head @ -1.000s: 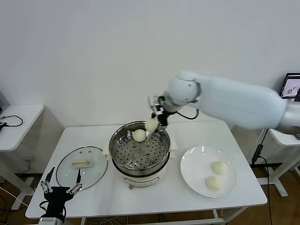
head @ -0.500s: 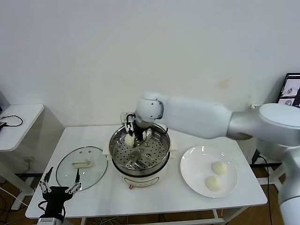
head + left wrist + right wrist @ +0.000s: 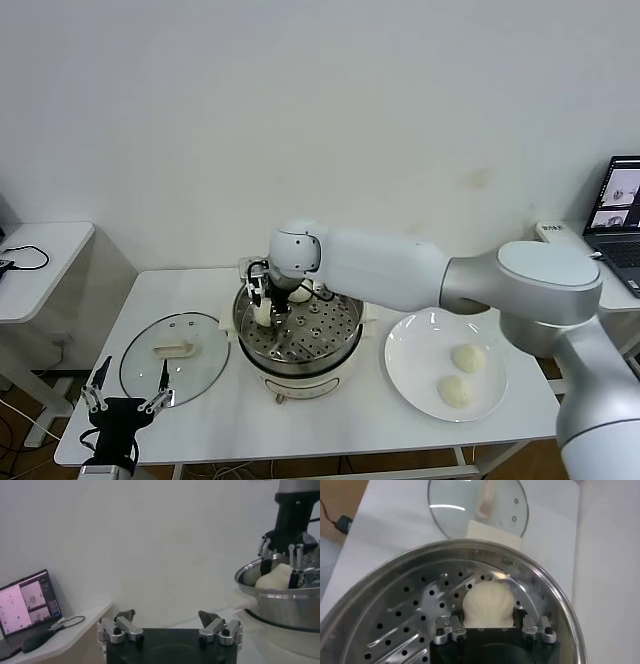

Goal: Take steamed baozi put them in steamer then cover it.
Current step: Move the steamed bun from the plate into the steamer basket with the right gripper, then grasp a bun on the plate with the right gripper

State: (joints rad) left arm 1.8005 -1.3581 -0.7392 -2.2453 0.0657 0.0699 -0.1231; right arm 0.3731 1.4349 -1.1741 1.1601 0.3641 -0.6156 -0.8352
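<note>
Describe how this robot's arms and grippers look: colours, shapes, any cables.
The right arm is a thick, smooth tube of white and pale silver-grey shells with rounded, ball-like joints. Its right gripper is small and black, with silver metal links and screws at the jaws and thin dark cables at the wrist. The left gripper matches it: a black block body with slim black jaws on silver linkages.

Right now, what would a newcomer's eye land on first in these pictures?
The long right arm reaching across the table, its right gripper down inside the steamer with a baozi between its fingers on the perforated tray, another bun just behind it. Next, the white plate at the right with two buns left, and the glass cover lying flat at the left. The left gripper waits open at the table's near-left edge.
</note>
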